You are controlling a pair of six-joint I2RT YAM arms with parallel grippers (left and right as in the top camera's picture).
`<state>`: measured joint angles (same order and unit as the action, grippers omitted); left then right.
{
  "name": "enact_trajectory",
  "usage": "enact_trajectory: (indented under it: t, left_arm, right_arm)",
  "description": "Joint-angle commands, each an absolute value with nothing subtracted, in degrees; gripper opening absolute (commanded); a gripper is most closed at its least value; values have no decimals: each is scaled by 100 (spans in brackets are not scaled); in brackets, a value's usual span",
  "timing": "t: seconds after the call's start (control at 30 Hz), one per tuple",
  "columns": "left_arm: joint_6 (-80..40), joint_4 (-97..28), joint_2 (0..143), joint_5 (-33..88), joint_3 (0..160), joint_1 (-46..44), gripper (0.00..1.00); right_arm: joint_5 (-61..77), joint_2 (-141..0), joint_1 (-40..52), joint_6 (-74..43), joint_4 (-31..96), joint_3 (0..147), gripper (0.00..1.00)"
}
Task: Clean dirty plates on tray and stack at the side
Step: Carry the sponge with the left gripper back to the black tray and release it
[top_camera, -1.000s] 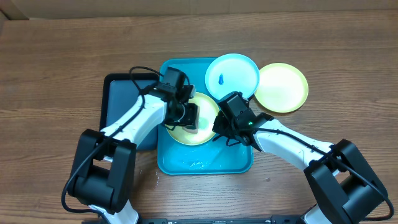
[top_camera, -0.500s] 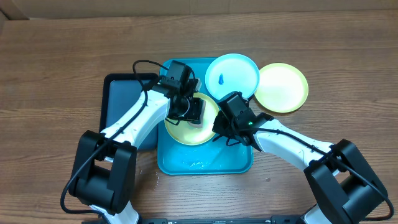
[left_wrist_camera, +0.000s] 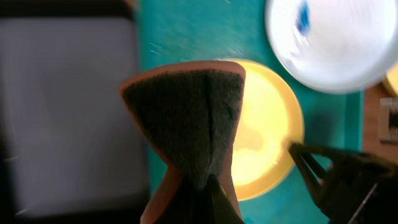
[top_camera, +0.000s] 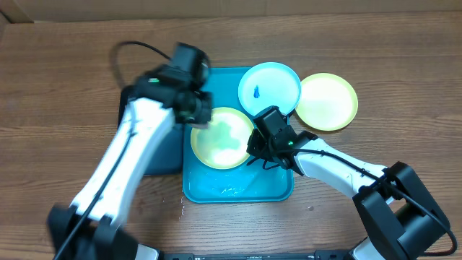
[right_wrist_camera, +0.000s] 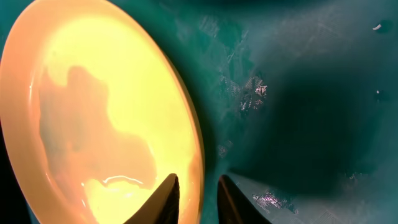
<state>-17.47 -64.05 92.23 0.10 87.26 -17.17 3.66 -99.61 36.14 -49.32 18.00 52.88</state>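
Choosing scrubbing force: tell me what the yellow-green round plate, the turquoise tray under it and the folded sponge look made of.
Yellow-green round plate: likely plastic, glossy, with wet highlights on a smooth face. Turquoise rectangular tray: seemingly moulded plastic, smooth, rounded corners, slight sheen. Folded sponge: coarse dark fibrous scouring face on what looks like orange foam.

Brightly lit from above, with soft shadows on the brown wooden table (top_camera: 65,72) around the large turquoise rectangular plastic tray (top_camera: 238,189). Blurred left of the tray, along the white left robot arm (top_camera: 133,144). Streaky and soft from the left wrist. Washed out to a glow on the round yellow-green plastic plate (right_wrist_camera: 93,112) in the tray; wet glints and deep shadow beside it.
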Motion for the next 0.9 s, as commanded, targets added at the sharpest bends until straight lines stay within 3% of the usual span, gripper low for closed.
enact_trajectory:
  t: [0.0, 0.2, 0.6, 0.73, 0.83, 0.87]
  left_arm:
    - [-1887, -6805, 9019, -720, 8855, -1179, 4]
    - [-1809, -7059, 9131, -768, 8401, -296, 4]
    - [-1426, -4491, 9161, -762, 6106, 3, 6]
    - [-1413, -4139, 9161, -913, 5839, 10, 6]
    - [-1415, -4060, 9161, -961, 5813, 10, 9]
    - [-1420, -4036, 9161, -954, 5813, 10, 21]
  right_arm:
    - [366, -10007, 3636, -4906, 1769, 5245, 27]
    - [368, -10007, 3636, -4906, 1791, 5245, 29]
    - [349, -10007, 3636, -4906, 1859, 5245, 31]
    - [349, -10007, 3636, -4906, 1846, 5245, 34]
    - [349, -10007, 3636, -4908, 1846, 5245, 36]
    - [349, -10007, 3636, -4908, 1839, 5245, 37]
